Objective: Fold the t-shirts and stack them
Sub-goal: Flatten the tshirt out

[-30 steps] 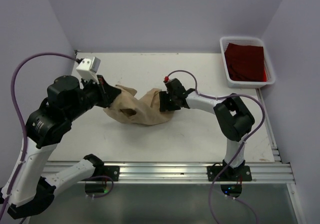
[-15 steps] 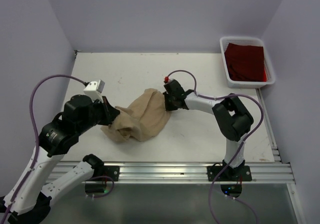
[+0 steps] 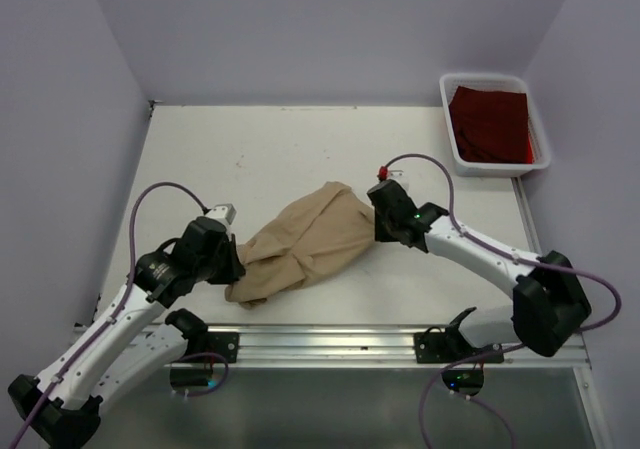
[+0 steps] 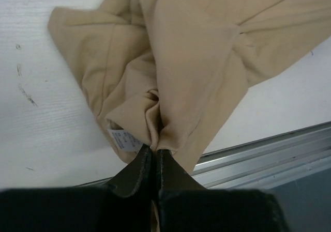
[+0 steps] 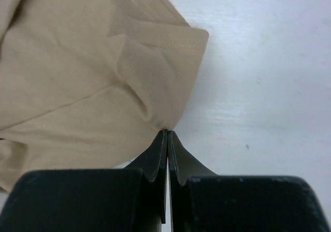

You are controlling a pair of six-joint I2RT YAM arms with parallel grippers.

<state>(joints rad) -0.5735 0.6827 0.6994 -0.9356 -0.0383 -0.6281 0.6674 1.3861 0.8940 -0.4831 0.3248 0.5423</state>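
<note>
At the right pincer (image 5: 167,135) tips: tan t-shirt (image 3: 310,239) newly caught.
Left pincer (image 4: 153,152) grips the opposite bunch, so spreading flat can start.

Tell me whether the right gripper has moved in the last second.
Yes. The right gripper, shut on the tan t-shirt, has shifted rightward, closer to the white bin, and slightly toward the front rail.

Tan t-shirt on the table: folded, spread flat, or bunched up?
Bunched up, not folded: the tan t-shirt lies in loose creases between the left claw and right claw, each shut on its cloth.
</note>
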